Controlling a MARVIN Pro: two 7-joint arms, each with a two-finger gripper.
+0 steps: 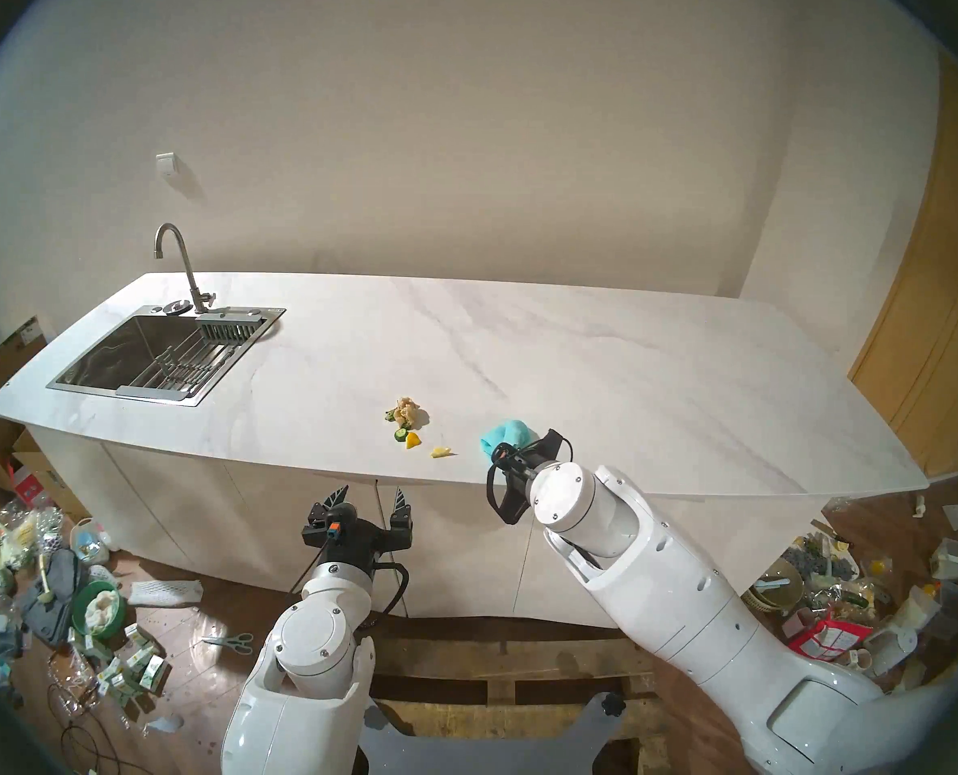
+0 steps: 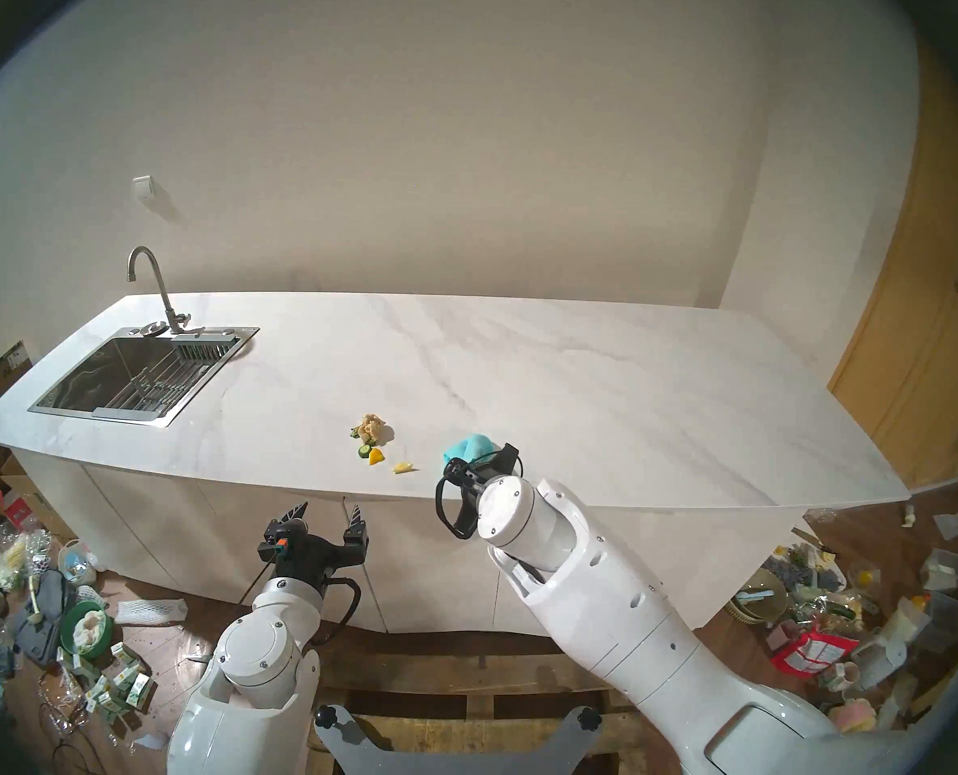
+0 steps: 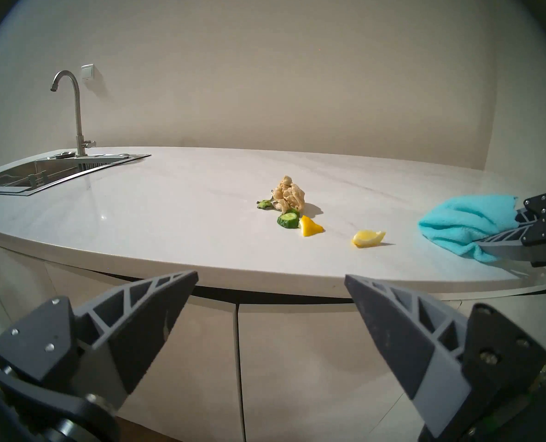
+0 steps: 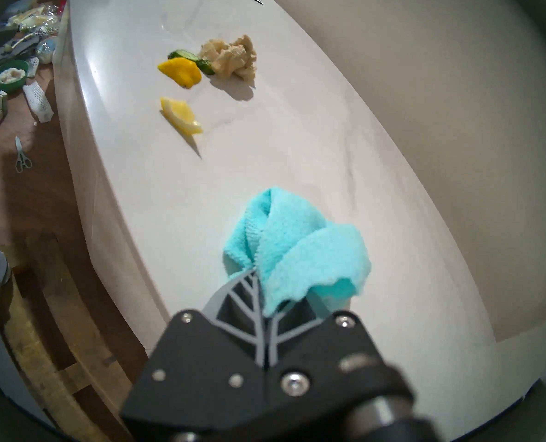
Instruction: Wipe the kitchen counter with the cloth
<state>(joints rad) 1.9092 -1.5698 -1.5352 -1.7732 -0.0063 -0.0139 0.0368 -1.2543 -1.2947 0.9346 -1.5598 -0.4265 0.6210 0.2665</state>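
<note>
A: Right claw (image 4: 259, 285) is pinching the turquoise cloth (image 4: 292, 243), fingers pressed together on a bunched fold, and the cloth sits on the bench (image 1: 605, 354) near its front edge.

B: And the left claw (image 3: 270, 291) hovers in front of the front edge, facing the counter, fingers spread wide with nothing between them.

A: Just left of the cloth there's a pale lemon wedge (image 4: 180, 116), then a deeper yellow wedge (image 4: 180, 71), cucumber slices (image 3: 288, 220) and a crumpled beige scrap (image 4: 230, 57), all clustered close together.

B: The rest of the white marble-look top lies bare, faint grey veins running across it. Far left, the steel sink (image 1: 102, 360) with a rack inside and the curved faucet (image 1: 180, 265).

A: Plain wall behind, wooden door (image 1: 946, 287) at the right. The wooden floor holds clutter on both sides: a green bowl (image 1: 98, 609), cartons, scissors (image 1: 230, 641).
</note>
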